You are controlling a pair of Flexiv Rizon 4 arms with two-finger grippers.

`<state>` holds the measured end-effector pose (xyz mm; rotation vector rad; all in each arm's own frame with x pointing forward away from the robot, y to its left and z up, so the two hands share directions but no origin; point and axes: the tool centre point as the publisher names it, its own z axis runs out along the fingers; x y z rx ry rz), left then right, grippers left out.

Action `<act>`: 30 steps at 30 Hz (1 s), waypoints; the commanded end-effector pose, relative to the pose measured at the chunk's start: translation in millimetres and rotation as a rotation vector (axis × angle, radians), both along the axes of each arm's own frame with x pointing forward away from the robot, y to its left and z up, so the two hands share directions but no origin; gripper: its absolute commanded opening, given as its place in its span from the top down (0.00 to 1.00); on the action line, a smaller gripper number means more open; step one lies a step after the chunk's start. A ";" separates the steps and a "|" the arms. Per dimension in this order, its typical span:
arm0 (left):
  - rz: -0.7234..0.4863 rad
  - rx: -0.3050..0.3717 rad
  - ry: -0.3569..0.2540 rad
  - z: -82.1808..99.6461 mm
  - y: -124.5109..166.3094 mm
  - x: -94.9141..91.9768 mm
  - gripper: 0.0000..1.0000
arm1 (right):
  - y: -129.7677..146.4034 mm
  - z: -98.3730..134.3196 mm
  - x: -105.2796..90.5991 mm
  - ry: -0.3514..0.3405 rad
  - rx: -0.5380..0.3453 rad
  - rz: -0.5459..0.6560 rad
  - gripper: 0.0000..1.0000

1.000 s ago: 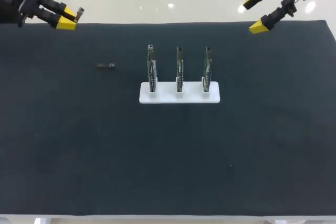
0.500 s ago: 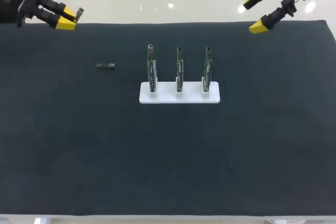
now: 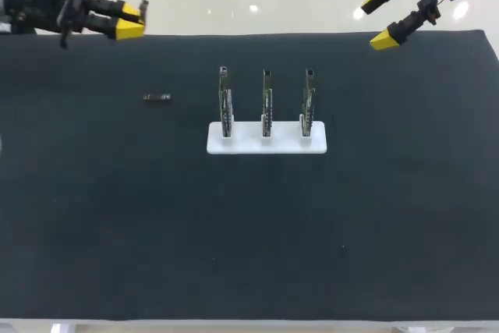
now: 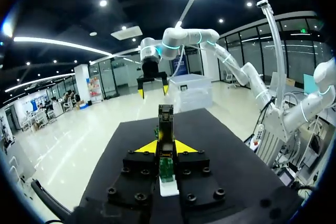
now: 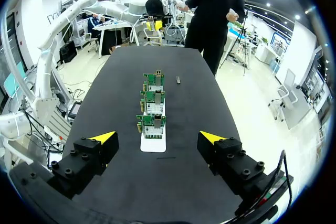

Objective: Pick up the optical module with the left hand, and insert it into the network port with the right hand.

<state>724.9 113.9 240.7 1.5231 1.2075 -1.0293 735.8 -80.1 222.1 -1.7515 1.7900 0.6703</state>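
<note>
Since a second ago the left gripper (image 3: 129, 21) has swung inward along the table's far edge and turned more level, while the right gripper (image 3: 376, 19) has kept its place. Nearest the robot lies a wide stretch of the dark table (image 3: 249, 255). Beyond it, about mid-table, a white base (image 3: 267, 141) holds three circuit boards (image 3: 267, 103) upright in a row, side by side and apart from one another. To their left, well clear of the base, a second module (image 3: 157, 97) lies flat on the cloth. At the far left edge the left gripper hangs above the table, its yellow tips pressed from both sides on the optical module (image 4: 166, 121), which juts out ahead of them. Across at the far right corner the right gripper also hangs above the table, its two fingers spread wide with nothing between them; its wrist view looks down the row of boards.
</note>
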 end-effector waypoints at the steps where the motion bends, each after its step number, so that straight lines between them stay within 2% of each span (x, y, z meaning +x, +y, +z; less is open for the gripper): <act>1: 0.006 -0.057 0.024 -6.0 -23.3 -0.8 1.00 | 0.1 -0.4 -0.6 -0.002 0.001 0.000 0.00; 12: -0.012 -0.161 0.039 -8.6 -65.0 -0.5 1.00 | 0.1 -0.4 -0.6 -0.002 0.001 0.000 0.00; 21: -0.010 -0.175 0.064 -16.8 -95.0 -0.2 1.00 | 0.1 -0.4 -0.6 -0.002 0.001 0.000 0.00; 30: -0.001 -0.187 0.063 -28.7 -127.1 -3.6 1.00 | 0.1 -0.4 -0.6 -0.002 0.001 0.000 0.00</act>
